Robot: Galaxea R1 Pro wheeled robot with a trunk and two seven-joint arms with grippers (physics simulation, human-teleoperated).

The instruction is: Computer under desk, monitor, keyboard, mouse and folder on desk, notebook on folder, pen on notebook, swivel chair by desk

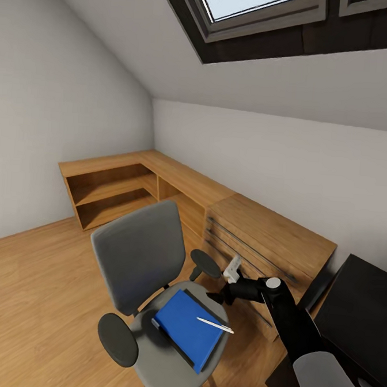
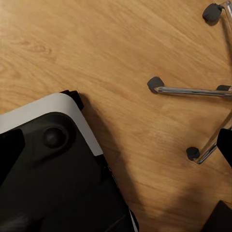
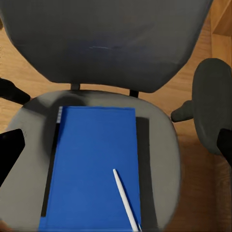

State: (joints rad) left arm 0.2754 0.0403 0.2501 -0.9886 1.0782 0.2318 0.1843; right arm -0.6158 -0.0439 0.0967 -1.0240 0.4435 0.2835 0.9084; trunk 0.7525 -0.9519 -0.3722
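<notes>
The folder (image 1: 189, 327) lies flat on the seat of the chair (image 1: 140, 250), and the pen (image 1: 214, 325) rests on top of it, toward the edge nearest my right arm. In the right wrist view the folder (image 3: 94, 164) covers most of the grey seat, with the pen (image 3: 125, 198) lying at a slant across it. A dark flat thing shows under the folder's edges (probably the notebook (image 1: 178, 349), though I cannot confirm the binding). The chair stands on the wood floor (image 1: 36, 298), its back toward the wooden shelf unit (image 1: 113, 188) and drawers (image 1: 265, 239). The black desk (image 1: 358, 309) is at the far right. My right gripper (image 1: 232, 269) hangs just beside the chair's armrest, above seat level; whether its fingers are spread or closed I cannot tell. In the left wrist view, the chrome chair legs (image 2: 193, 90) and castors sit on the floor.
</notes>
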